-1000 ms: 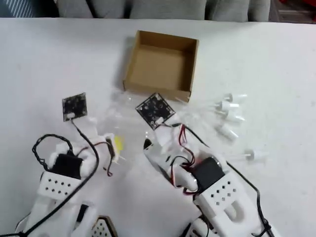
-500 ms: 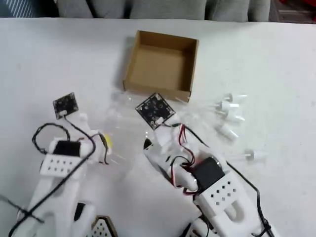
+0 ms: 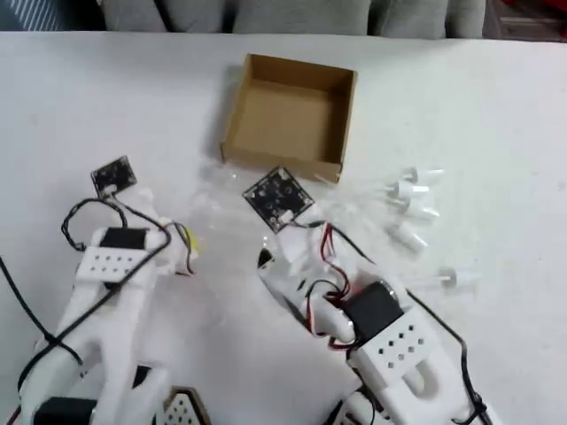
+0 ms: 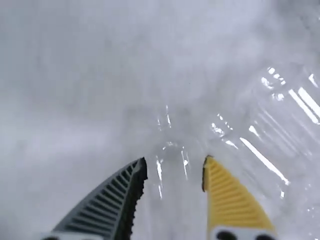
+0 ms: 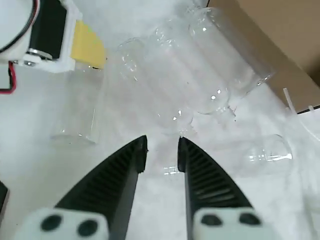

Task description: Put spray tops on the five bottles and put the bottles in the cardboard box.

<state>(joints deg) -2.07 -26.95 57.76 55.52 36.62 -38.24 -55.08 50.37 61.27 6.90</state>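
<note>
As the clear bottle (image 4: 172,150) lies between the left gripper (image 4: 173,169) fingers, long axis pointing straight ahead of them, they look clamped on it; right gripper (image 5: 161,146) fingers slightly parted, other bottles (image 5: 210,75) just ahead.

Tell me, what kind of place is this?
Probably a robot lab or workshop: a left arm and a right arm sit at a white table, with clear bottles, spray tops and a box laid out.

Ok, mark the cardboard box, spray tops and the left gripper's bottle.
cardboard box (image 3: 236,108), high view, left wall.
spray tops (image 3: 407,189), high view, one white head.
bottle (image 4: 172,161), left wrist view, neck.
</note>
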